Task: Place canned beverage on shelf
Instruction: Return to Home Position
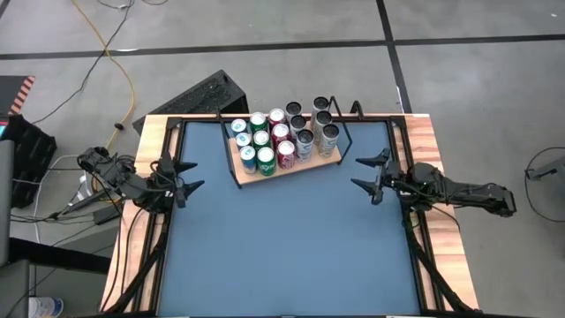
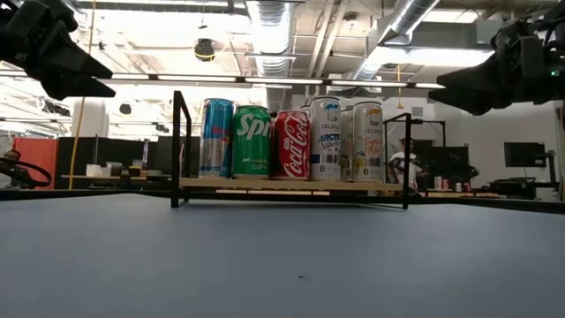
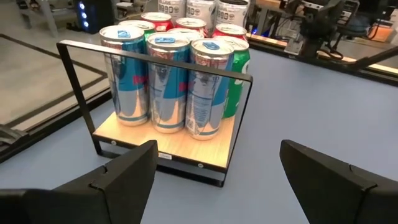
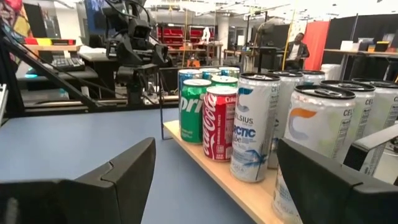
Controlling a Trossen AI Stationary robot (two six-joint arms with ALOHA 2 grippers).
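Observation:
The shelf (image 1: 287, 168), a light-wood board in a thin black wire frame, lies on the blue tabletop at the far middle. Several cans stand upright on it: blue (image 3: 124, 74), green (image 2: 252, 141), red (image 2: 290, 144) and white-silver (image 4: 254, 127). My left gripper (image 1: 187, 178) is open and empty at the table's left, pointing at the shelf's left end. My right gripper (image 1: 371, 175) is open and empty at the right, pointing at the shelf's right end. Both hover clear of the table.
Black rails and light-wood side strips (image 1: 430, 150) run along the table's left and right edges. The blue tabletop (image 1: 291, 247) spreads out in front of the shelf. A person (image 4: 300, 46) stands far off in the room behind.

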